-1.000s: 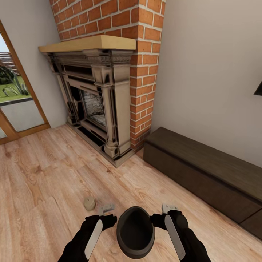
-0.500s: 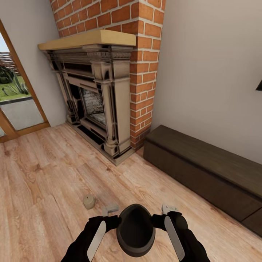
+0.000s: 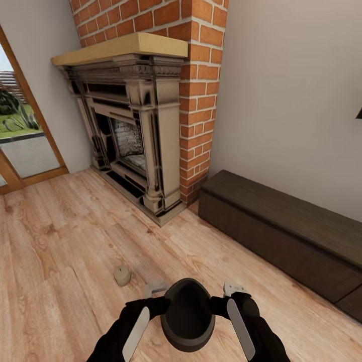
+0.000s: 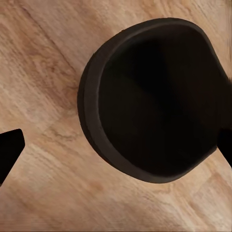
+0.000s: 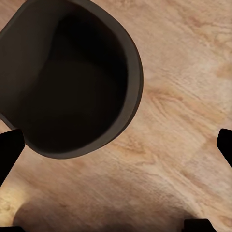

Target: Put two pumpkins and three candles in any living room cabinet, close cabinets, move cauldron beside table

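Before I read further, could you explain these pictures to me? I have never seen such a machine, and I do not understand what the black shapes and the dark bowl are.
This is a simulated wheeled robot with two arms. The large picture comes from a camera on its head, looking down. The black shapes are its arms: the left gripper and right gripper sit on either side of a dark pot, the cauldron, each touching its side. Whether they clamp it or only press on it, I cannot tell. The two small pictures come from cameras near each gripper; both look down into the cauldron over the wooden floor. One small candle stands on the floor. Ahead are a brick fireplace and a long dark cabinet, its fronts closed.
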